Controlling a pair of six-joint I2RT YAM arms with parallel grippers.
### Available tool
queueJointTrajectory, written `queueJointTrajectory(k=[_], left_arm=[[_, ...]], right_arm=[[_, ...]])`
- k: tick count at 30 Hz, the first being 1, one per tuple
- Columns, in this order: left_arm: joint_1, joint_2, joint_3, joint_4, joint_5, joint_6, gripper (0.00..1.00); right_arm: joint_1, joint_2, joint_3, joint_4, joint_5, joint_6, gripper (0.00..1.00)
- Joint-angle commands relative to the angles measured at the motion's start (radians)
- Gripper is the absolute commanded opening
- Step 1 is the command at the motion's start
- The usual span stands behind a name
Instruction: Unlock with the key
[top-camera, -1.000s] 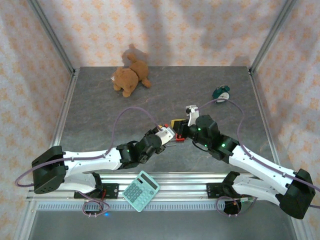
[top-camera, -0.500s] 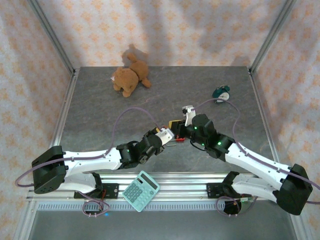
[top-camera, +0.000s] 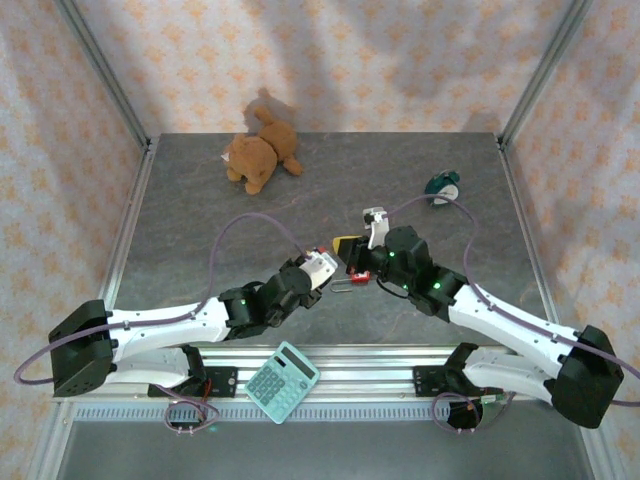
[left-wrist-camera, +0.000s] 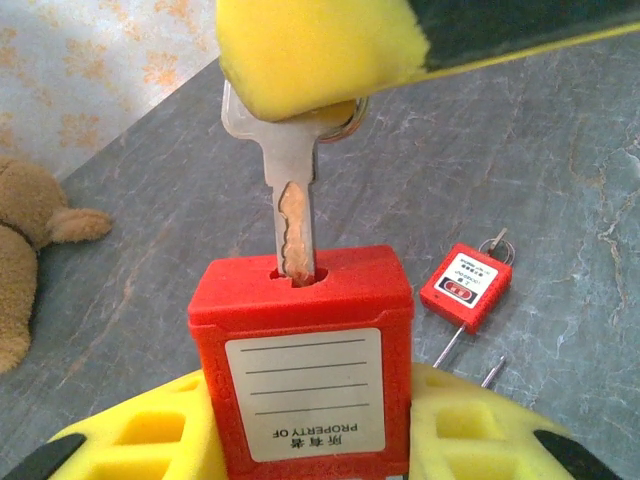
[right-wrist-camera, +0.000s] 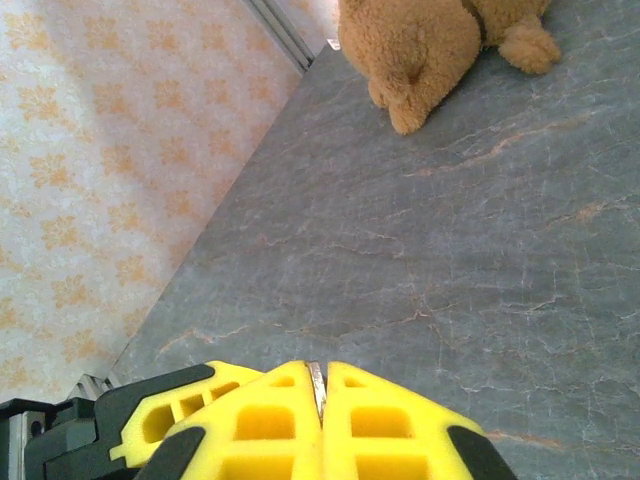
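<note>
In the left wrist view my left gripper (left-wrist-camera: 305, 445) is shut on a red padlock (left-wrist-camera: 300, 350) with a white "PROPERTY OF" label, its yellow fingers (left-wrist-camera: 480, 430) on both sides of the body. A silver key (left-wrist-camera: 292, 190) stands in the keyhole on top. The yellow pads of my right gripper (left-wrist-camera: 310, 50) hold the key's head. The right wrist view shows my right gripper (right-wrist-camera: 320, 400) shut on the key's thin metal edge (right-wrist-camera: 318, 385). From above, the left gripper (top-camera: 325, 268) and right gripper (top-camera: 358, 262) meet at mid-table.
A second, smaller red padlock (left-wrist-camera: 465, 287) with its thin shackle lies on the grey table just right of the held one. A brown teddy bear (top-camera: 260, 155) sits at the back left, a teal object (top-camera: 441, 185) at the back right, and a calculator (top-camera: 282, 381) on the near rail.
Both grippers have shifted slightly to the left. Their holds on the padlock and key are unchanged.
</note>
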Motion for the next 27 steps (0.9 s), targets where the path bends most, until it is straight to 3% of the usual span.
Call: queueJointTrajectory(k=[1,12,22,27], left_arm=[[-0.005,-0.062,0.027,0.214,0.043,-0.014,0.3],[0.007,-0.052,0.036,0.221,0.007,-0.068,0.25],[0.028,-0.037,0.042,0.231,0.038,-0.102,0.25],[0.03,-0.027,0.055,0.214,0.066,-0.093,0.25]], right_arm=[[0.012,0.045,0.006,-0.12,-0.052,-0.01,0.01],[0.013,0.082,0.001,-0.116,-0.079,-0.033,0.01],[0.016,0.131,0.004,-0.106,-0.097,-0.024,0.0],[0.016,0.148,0.039,-0.19,-0.068,-0.088,0.0]])
